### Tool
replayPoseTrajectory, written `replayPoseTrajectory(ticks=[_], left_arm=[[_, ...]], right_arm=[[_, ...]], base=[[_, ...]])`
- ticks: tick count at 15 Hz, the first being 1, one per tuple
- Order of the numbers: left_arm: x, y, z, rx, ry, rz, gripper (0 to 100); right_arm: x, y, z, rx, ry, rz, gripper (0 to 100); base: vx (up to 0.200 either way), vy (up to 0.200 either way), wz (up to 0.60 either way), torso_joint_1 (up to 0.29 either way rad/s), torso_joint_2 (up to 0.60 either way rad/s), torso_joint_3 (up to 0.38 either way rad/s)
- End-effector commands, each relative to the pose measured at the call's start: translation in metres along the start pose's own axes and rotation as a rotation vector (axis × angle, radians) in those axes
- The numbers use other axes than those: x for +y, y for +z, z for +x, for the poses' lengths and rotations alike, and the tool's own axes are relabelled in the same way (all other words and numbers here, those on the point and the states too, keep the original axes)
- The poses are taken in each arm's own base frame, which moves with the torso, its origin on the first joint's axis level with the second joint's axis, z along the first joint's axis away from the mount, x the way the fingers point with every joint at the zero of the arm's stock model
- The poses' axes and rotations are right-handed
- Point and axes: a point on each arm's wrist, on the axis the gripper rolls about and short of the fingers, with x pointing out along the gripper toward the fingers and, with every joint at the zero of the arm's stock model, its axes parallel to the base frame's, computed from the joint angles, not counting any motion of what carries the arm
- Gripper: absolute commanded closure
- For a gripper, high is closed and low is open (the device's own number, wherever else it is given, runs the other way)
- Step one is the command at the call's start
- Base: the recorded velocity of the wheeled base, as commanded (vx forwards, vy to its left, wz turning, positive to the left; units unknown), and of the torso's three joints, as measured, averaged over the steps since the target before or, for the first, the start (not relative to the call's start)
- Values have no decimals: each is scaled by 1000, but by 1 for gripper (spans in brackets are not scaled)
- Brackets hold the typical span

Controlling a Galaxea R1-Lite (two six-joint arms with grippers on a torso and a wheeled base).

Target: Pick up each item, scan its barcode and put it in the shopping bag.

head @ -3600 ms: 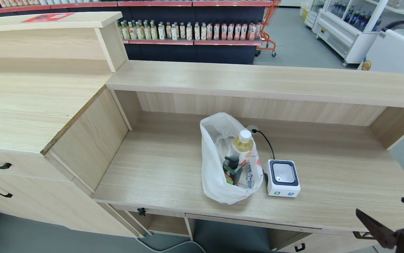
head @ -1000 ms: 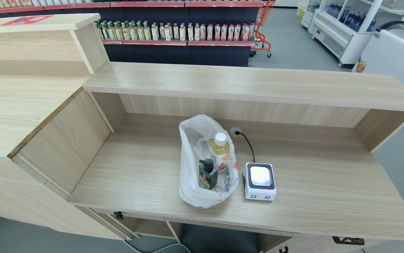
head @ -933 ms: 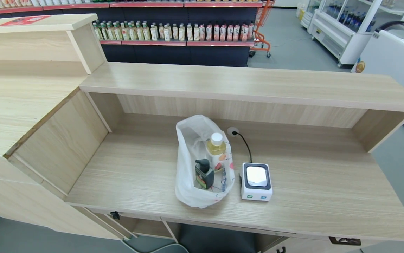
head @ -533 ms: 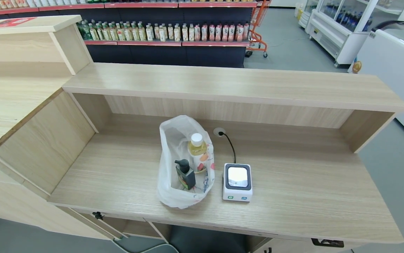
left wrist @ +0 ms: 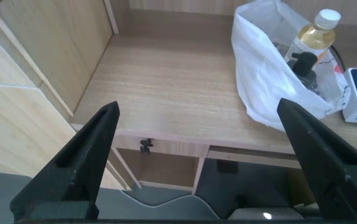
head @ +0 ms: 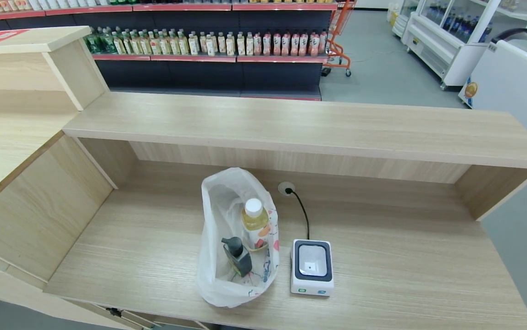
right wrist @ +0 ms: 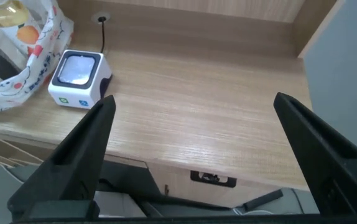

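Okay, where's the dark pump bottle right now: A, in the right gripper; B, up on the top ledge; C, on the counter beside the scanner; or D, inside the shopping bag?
D: the dark pump bottle stands inside the white shopping bag, beside the yellow drink bottle.

Colours on record
Pale woodgrain table (head: 405,261); white shopping bag (head: 210,270); yellow bottle (head: 254,221), white cap; black pump bottle (head: 238,257); white scanner (head: 312,288).
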Motion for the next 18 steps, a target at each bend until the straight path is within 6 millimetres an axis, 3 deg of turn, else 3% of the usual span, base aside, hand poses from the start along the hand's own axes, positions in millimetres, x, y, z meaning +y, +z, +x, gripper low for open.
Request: replayPoseTrajectory(ticks=[1, 4, 5, 18], left_arm=[[0, 0, 0, 0, 0, -2, 0], [0, 0, 0, 0, 0, -2, 0], [0, 0, 0, 0, 0, 0, 0], [0, 0, 0, 0, 0, -2, 0]], right_arm=[[0, 0, 0, 3, 0, 1, 0], [0, 0, 0, 3, 0, 1, 0], [0, 0, 0, 3, 2, 0, 100], [0, 0, 0, 3, -4, 30, 100]], base=[[0, 0, 0, 0, 0, 0], [0, 0, 0, 0, 0, 0], [0, 0, 0, 0, 0, 0], [0, 0, 0, 0, 0, 0]])
